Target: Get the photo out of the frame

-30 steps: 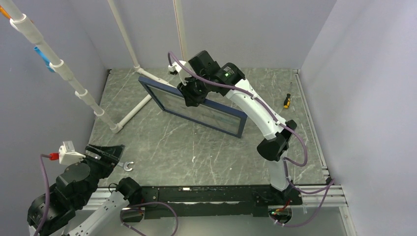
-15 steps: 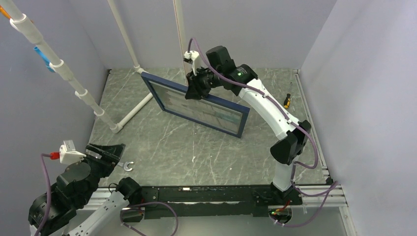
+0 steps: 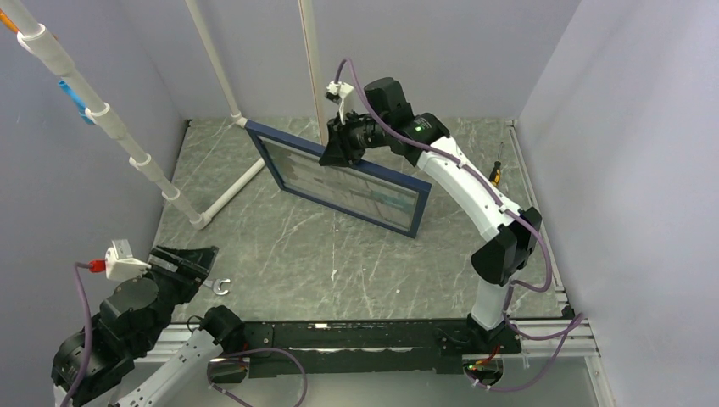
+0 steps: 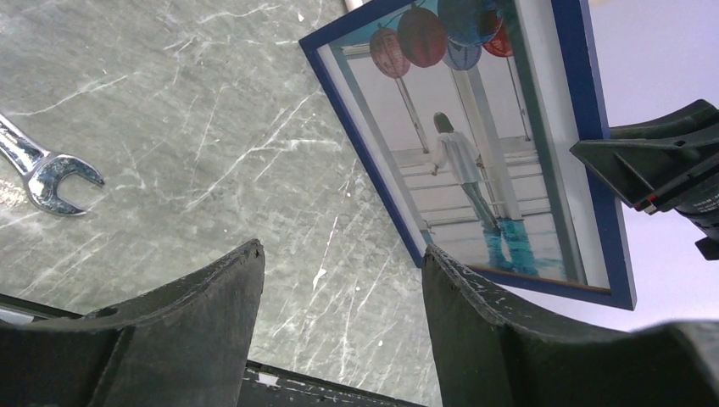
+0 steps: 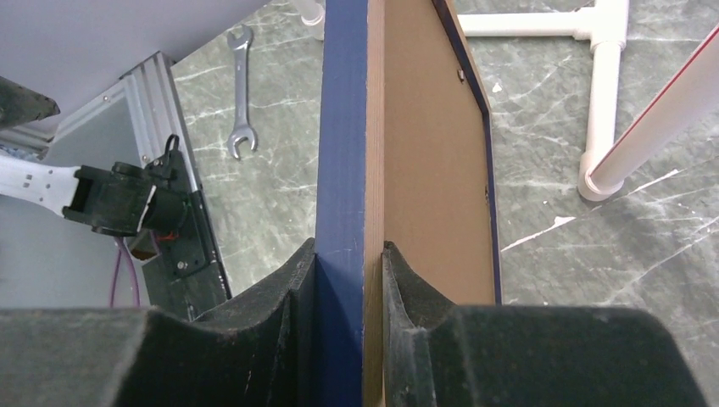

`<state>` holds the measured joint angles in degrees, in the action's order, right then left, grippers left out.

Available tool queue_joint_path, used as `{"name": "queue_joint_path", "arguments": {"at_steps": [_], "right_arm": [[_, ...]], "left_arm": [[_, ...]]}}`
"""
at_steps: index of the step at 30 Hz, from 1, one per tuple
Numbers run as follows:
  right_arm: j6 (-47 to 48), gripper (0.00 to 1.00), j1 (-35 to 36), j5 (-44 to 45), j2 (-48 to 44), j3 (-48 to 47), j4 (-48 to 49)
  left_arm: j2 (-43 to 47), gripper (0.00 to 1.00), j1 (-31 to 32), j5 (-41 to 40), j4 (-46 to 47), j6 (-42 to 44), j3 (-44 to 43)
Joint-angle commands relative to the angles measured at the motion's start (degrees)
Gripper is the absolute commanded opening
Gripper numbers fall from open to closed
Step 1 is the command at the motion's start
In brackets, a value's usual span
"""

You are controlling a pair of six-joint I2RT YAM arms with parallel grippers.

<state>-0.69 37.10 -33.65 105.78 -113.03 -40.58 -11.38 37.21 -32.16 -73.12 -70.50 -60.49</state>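
The top camera sits high behind the arm bases, looking down over the whole tabletop [image 3: 339, 254], near edge at the bottom. The left wrist camera lies low by the near left corner, looking past the left gripper [image 4: 339, 254] across the surface at the front of the frame [image 4: 591, 127]. The right wrist camera hangs close above the frame's top edge, looking down along it past the right gripper [image 5: 348, 250]. All three share the frame and the wrench [image 3: 220, 286].
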Motion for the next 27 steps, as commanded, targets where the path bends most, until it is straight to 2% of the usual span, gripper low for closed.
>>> {"name": "queue_joint_path", "arguments": {"at_steps": [1,7,13,18,27], "right_arm": [[7.3,0.0,-1.8,14.0,5.5,5.7,-12.5],[15.9,0.0,-3.2,10.3,6.3,6.5,-14.8],[18.1,0.0,-7.1,12.0,6.7,5.7,-13.4],[19.7,0.0,-10.2,5.6,7.5,3.5,-13.6],[22.0,0.0,-10.3,-2.8,11.8,1.6,-17.9]], "left_arm": [[-1.6,0.71,0.2,1.4,3.5,1.1,1.6],[-3.7,0.71,0.2,4.4,6.2,1.5,3.3],[-4.8,0.71,0.2,7.5,8.9,1.4,5.9],[-5.7,0.71,0.2,10.5,13.8,2.2,9.7],[-9.1,0.71,0.2,11.9,15.0,3.7,8.6]]}}
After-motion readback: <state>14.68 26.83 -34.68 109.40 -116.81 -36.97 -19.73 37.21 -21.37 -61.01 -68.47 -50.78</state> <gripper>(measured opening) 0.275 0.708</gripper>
